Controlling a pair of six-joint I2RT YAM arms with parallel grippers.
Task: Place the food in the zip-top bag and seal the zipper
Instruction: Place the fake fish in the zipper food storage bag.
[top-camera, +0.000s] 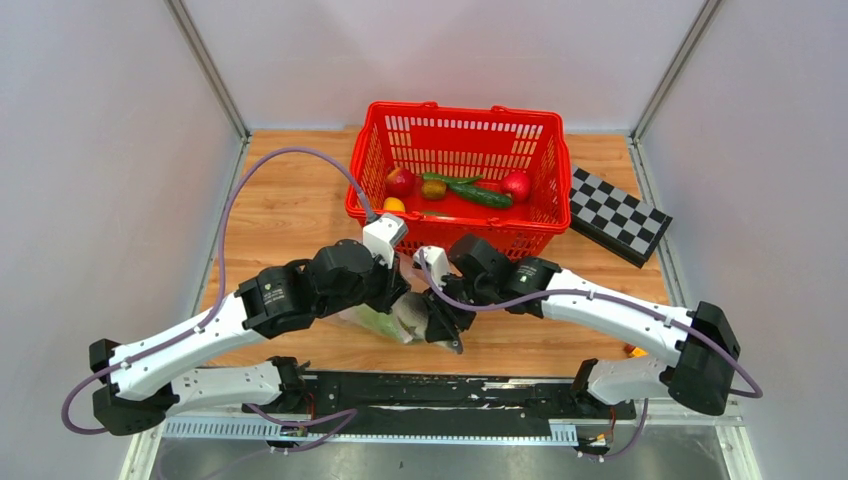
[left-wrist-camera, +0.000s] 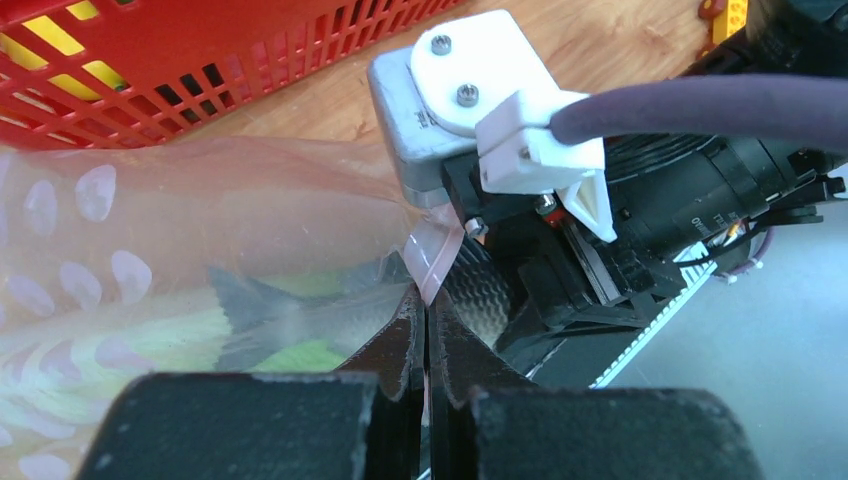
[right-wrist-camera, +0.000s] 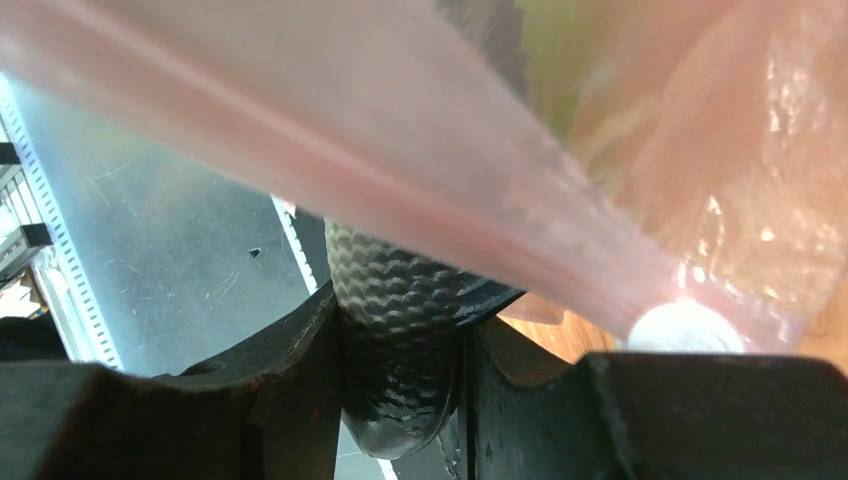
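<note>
As the top camera sees it: the left arm (top-camera: 200, 335) and right arm (top-camera: 620, 310) meet over the middle of the wooden counter (top-camera: 290, 210), just in front of the red plastic mesh basket (top-camera: 460, 108).
Bag, top view: the clear crinkly zip-top bag (top-camera: 408, 315) sits on the counter right between the two wrists, and a long pale-green lettuce (top-camera: 372, 322) shows through it.
Basket contents: two red apples (top-camera: 401, 181) (top-camera: 516, 184), a dark green cucumber (top-camera: 480, 194) and a yellow lemon (top-camera: 394, 205), all inside the basket and not in the bag.
Off to the side: a black-and-white checkerboard (top-camera: 617, 215) lies just right of the basket.
Jaws from above: both sets are buried in the huddle at the bag, so no way to read them here.
Left wrist view: the left jaws are pressed tight together, pinching the thin pale zipper strip (left-wrist-camera: 437, 255) at the bag's (left-wrist-camera: 150, 250) mouth edge. The lettuce (left-wrist-camera: 200, 335) is a green blur inside.
Also there: a scaly grey fish (left-wrist-camera: 480, 290) sits just right of the pinch, under the other wrist's white camera mount (left-wrist-camera: 480, 90).
Right wrist view: the bag (right-wrist-camera: 520, 150) fills the frame, pinkish and blurry, with a small white piece (right-wrist-camera: 685, 328) at the strip's end.
Right jaws: the scaly fish (right-wrist-camera: 395, 330) sits in the gap between them. Honestly can't tell if they're gripping the bag or not.
</note>
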